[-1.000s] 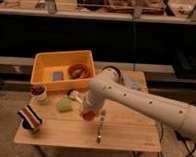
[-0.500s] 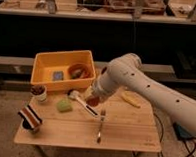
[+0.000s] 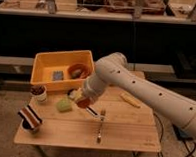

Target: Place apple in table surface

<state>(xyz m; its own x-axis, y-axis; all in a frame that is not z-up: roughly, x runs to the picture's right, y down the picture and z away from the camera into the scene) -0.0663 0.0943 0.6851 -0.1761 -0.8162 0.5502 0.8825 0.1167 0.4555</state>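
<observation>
The small red-orange thing at the tip of my gripper (image 3: 82, 99) is part of the gripper, not the apple. The gripper is shut with no apple in it, well above the left-middle of the table surface (image 3: 128, 130), a light wooden top. The gripper hangs right beside a pale green lump (image 3: 63, 106) and just in front of the yellow bin. My white arm (image 3: 141, 88) comes in from the right and hides part of the table behind it.
A yellow bin (image 3: 44, 64) at the back left holds a brown bowl (image 3: 78, 70) and a blue sponge (image 3: 57, 75). A cup (image 3: 38, 93) and a striped object (image 3: 30, 117) stand at the left edge. A fork (image 3: 100, 127) and a yellow piece (image 3: 129, 100) lie on the table.
My arm has risen and swung back toward the bin. The gripper has moved a little left and up from the table's middle.
</observation>
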